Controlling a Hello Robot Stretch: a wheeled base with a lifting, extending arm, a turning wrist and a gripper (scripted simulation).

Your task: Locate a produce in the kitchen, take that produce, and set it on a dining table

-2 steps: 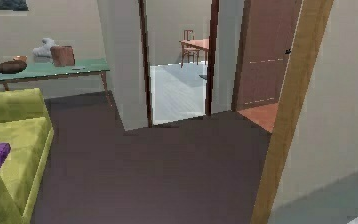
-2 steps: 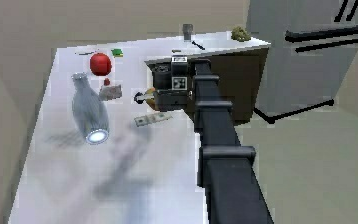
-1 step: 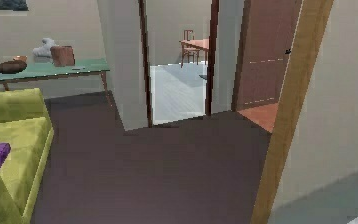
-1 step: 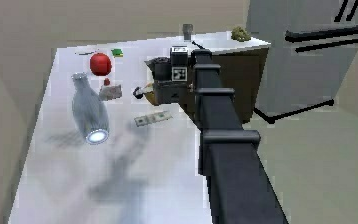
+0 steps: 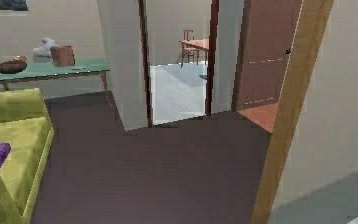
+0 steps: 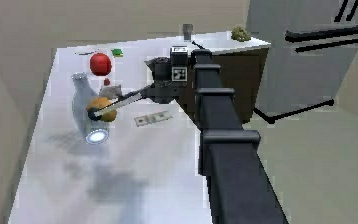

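Dark arm (image 6: pixel 227 130) is stretching up from the frame's bottom over a white counter (image 6: pixel 47 180) — its gripper (image 6: pixel 115 100) is sitting at an orange-brown lump (image 6: pixel 103 104), likely the produce, left of centre. Whether it is holding anything cannot be told. Rising straight up — sparing the red ball (image 6: pixel 100 64) above — is looking wisest.

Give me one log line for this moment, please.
arm: reaching across white counter | gripper: by clear bottle, load unknown | red fruit: on counter | ahead: open doorway
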